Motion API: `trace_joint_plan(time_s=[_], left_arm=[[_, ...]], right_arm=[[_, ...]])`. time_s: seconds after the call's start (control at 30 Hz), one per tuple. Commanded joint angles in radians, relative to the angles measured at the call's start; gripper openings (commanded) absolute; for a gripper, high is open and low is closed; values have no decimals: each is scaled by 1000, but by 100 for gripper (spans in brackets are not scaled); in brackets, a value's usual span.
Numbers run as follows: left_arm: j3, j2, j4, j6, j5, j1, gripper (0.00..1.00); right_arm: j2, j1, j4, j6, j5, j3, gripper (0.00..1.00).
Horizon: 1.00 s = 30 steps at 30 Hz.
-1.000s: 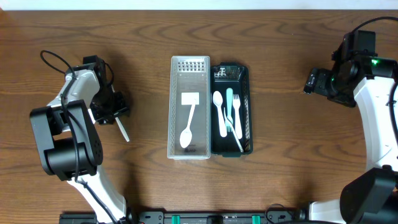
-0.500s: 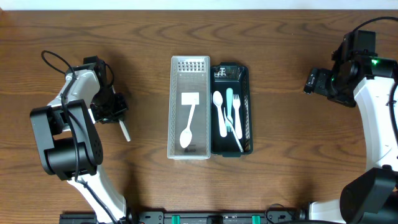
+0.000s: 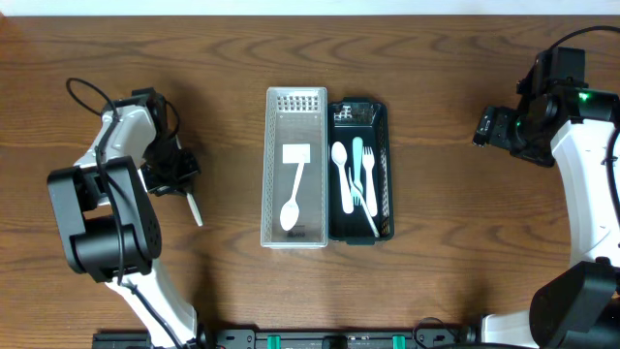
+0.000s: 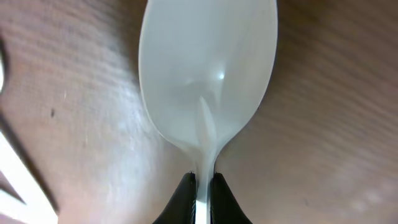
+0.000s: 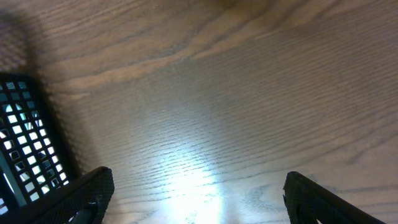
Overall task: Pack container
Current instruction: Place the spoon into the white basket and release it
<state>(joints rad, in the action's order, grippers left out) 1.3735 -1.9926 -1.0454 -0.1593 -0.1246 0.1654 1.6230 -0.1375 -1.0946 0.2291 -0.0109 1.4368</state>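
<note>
Over the last second the left jaws have closed, and they now pinch the neck of the white plastic spoon (image 4: 208, 74) just below its bowl. The spoon lies low on the counter (image 3: 232, 58) at the left side, well apart from both trays. It is plain, glossy and translucent white, with a glint in the hollow of the bowl, which seems to face up. From above, only a thin white length (image 3: 195, 208) shows, slanting out from under the left arm (image 3: 121, 145) toward the near right. Its long axis is therefore diagonal to the trays.

At the middle of the counter, the clear perforated tray (image 3: 266, 145) holds one white spoon (image 3: 293, 204) with its bowl toward the near end, and a white label (image 3: 296, 153). Touching its right side, the dark tray (image 3: 390, 194) holds a white spoon (image 3: 341, 174), a teal spoon (image 3: 357, 160) and white forks (image 3: 371, 194), all lying lengthwise.

Far right, the right jaws stand wide, fingertips (image 5: 87, 193) spread over bare wood and holding nothing.
</note>
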Motion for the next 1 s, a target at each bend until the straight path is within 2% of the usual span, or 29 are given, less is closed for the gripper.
trace_joint_plan(time_s=[0.0, 0.17, 0.3, 0.5, 0.7, 0.9, 0.97], left_arm=[[78, 150, -33, 3, 1, -71, 6], [106, 362, -46, -2, 2, -263, 6], [106, 437, -37, -43, 12, -426, 6], [83, 396, 10, -52, 12, -605, 6], [59, 273, 67, -81, 12, -661, 6], [59, 159, 75, -81, 12, -661, 16], [59, 148, 82, -81, 12, -661, 31]], right_arm=[[6, 0, 2, -10, -4, -2, 91], [6, 0, 2, -10, -5, -2, 91], [6, 0, 3, -10, -5, -2, 91], [6, 0, 2, -10, -5, -2, 91], [6, 0, 1, -10, -5, -2, 91], [6, 0, 1, -10, -5, -2, 91], [6, 0, -1, -10, -5, -2, 91]])
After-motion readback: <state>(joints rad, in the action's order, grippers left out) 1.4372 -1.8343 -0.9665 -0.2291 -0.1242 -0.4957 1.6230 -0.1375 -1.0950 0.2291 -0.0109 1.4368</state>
